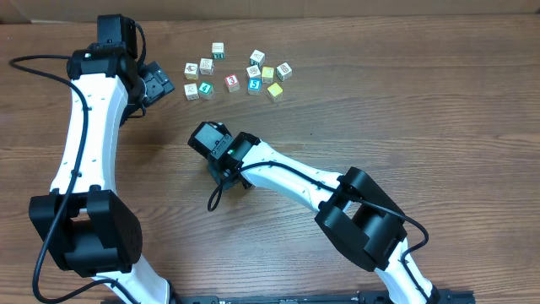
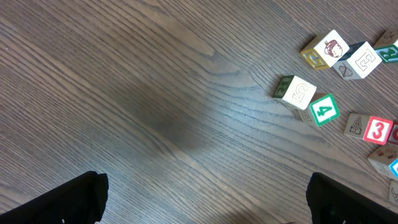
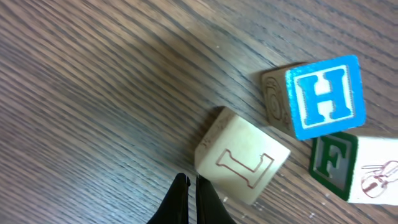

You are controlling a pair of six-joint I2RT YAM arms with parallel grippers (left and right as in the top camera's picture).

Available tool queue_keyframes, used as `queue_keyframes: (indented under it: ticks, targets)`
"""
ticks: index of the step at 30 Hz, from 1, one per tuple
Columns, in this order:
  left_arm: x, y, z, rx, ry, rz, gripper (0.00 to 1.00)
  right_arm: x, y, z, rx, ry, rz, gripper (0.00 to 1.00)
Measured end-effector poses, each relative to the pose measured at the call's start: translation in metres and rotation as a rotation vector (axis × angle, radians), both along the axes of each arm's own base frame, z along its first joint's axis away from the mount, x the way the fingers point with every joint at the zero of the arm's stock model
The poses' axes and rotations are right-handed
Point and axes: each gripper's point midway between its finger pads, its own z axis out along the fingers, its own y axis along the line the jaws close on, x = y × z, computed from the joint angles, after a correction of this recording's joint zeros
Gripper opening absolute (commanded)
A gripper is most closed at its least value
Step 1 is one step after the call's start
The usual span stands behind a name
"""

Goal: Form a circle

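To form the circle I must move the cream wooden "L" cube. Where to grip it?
Take the cream "L" cube from above, probably by its upper-left and lower-right faces in the right wrist view: bare table there; the blue wooden "H" cube crowds the upper-right.

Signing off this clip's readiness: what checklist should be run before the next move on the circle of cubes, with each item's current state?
1. Right pincer shut and empty: ok.
2. Its tip touching the L cube: cannot tell.
3. L cube closed up against the H cube: not ok, a sliver of table shows between.
4. H cube beside the F cube: ok.
5. Whole group in view: not ok, only three cubes show; overhead the right arm hides them.
6. Left pincer open, empty, apart from the loose cubes: ok.
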Motion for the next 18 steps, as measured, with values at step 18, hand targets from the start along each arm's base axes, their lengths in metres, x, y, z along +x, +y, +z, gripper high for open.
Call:
queue_keyframes:
  ticks: [18]
  targets:
    - [0.0,0.0,0.0,0.0,0.0,0.0,1.0,-0.006,0.021,0.004,0.101,0.045,0.032,0.04]
